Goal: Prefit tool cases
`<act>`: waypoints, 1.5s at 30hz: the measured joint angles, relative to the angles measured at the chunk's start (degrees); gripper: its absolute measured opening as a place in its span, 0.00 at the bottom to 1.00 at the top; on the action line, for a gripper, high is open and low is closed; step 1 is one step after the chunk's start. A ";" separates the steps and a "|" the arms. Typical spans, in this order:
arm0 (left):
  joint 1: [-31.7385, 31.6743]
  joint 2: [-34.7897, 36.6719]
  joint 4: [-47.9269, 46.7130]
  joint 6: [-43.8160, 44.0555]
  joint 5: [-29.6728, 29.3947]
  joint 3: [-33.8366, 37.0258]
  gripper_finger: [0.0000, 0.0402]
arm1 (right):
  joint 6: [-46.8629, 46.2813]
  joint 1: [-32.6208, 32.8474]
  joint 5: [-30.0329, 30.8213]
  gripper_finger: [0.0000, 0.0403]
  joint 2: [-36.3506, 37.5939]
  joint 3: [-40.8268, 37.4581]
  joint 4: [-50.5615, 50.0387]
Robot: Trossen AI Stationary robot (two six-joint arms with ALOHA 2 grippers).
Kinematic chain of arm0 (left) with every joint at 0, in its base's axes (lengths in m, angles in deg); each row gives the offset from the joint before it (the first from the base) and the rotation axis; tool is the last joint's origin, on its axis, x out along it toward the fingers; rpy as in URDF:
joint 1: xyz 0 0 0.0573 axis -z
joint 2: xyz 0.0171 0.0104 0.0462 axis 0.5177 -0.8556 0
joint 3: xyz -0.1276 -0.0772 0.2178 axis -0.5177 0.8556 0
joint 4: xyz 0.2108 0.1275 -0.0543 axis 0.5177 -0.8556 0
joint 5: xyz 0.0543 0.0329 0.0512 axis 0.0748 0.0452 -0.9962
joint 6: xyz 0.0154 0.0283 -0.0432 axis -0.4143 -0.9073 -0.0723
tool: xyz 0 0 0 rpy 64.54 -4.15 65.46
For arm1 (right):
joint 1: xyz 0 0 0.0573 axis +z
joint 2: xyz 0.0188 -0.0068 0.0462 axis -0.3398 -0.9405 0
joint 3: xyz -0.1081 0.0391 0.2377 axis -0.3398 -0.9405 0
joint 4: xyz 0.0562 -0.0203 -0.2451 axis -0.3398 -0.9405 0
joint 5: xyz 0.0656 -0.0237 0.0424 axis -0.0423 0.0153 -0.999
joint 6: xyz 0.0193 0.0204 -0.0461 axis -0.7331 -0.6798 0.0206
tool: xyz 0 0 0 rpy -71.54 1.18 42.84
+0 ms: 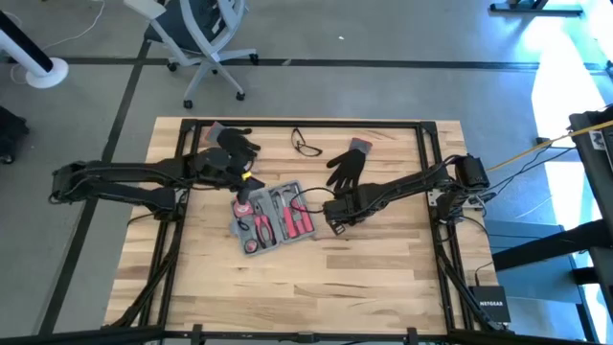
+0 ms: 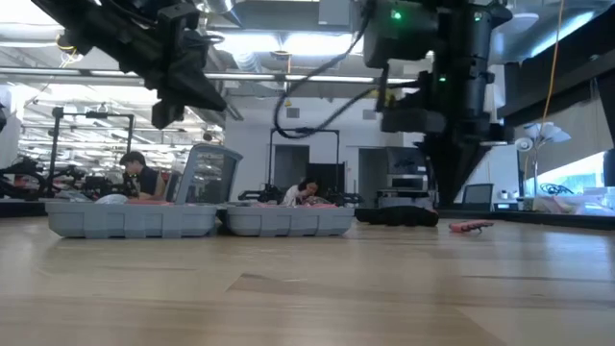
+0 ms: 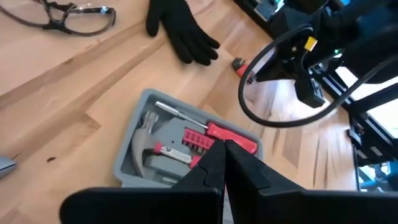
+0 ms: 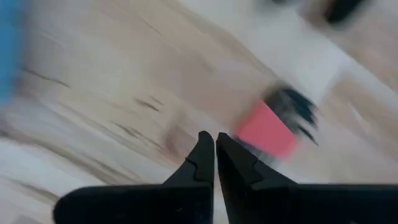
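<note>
The tool case (image 1: 271, 218) is lying open near the middle of the table (image 1: 383, 278), with red-handled tools seen in its recesses. In the left wrist view a hammer (image 3: 144, 134) and a red bit holder (image 3: 194, 138) are seen inside the case. The left gripper (image 1: 244, 196) is held over the far left corner of the case, with its jaws closed together on nothing. The right gripper (image 1: 337, 218) is placed just beside the right edge of the case, above the wood; its jaws are closed too, and nothing is held between them. A small red and black object (image 4: 273, 127) is seen blurred beyond its fingertips. One black glove (image 1: 347, 165), a second glove (image 1: 235, 140) and glasses (image 1: 306, 144) are lying at the far side of the table. On a black box (image 1: 490, 305) at the right near corner the word NETGEAR can be read.
</note>
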 joint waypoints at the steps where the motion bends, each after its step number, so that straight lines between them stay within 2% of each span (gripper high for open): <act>1: -0.08 0.07 -0.33 0.00 -0.16 0.00 0.00 | -1.02 -0.25 -0.14 0.06 0.01 0.00 -1.45; 5: -0.32 -0.74 -0.21 -0.13 -0.20 0.00 0.00 | -5.51 -0.68 -0.87 0.18 0.05 -0.04 -3.28; 11: -0.40 -2.59 -0.32 0.12 1.03 0.00 0.00 | -17.33 -2.85 -1.01 0.47 0.10 -1.22 -1.93; 16: -0.38 -2.67 -0.41 0.12 1.59 0.00 0.00 | -22.46 -3.73 -0.71 0.68 0.12 -1.22 -2.02; 20: -0.38 -2.67 -0.54 -0.72 2.09 0.00 0.00 | -26.09 -4.11 -1.38 0.78 -0.23 -1.22 -1.67; 23: -0.38 -2.67 -0.66 -1.05 2.24 0.00 0.00 | -26.28 -4.06 -2.28 0.80 -1.14 -1.22 -0.86; 26: -0.38 -2.67 -0.66 -1.45 2.22 0.00 0.00 | -26.36 -3.92 -0.30 0.76 -1.28 -0.62 -1.28; 29: -0.38 -2.67 -0.66 -1.66 2.22 0.00 0.00 | -26.03 -3.91 3.28 0.63 -1.26 2.39 -5.80; 32: -0.38 -2.67 -0.66 -1.72 2.22 0.00 0.00 | -21.75 -4.00 5.12 0.38 -1.14 3.55 -8.43; 34: -0.38 -2.67 -0.66 -2.50 2.22 0.00 0.00 | -17.86 -3.99 3.49 0.15 -1.23 2.11 -5.59; 35: -0.38 -2.67 -0.66 -2.66 2.21 0.00 0.00 | -16.84 -3.99 2.17 0.08 -1.28 0.62 -3.32; 39: -0.38 -2.67 -0.86 -1.97 2.20 0.00 0.00 | -18.82 -3.97 -2.27 0.02 -1.36 -4.17 4.07; 45: -0.38 -2.65 -2.48 -1.20 2.14 0.00 0.00 | -21.65 -3.56 2.79 0.00 0.33 -3.70 1.33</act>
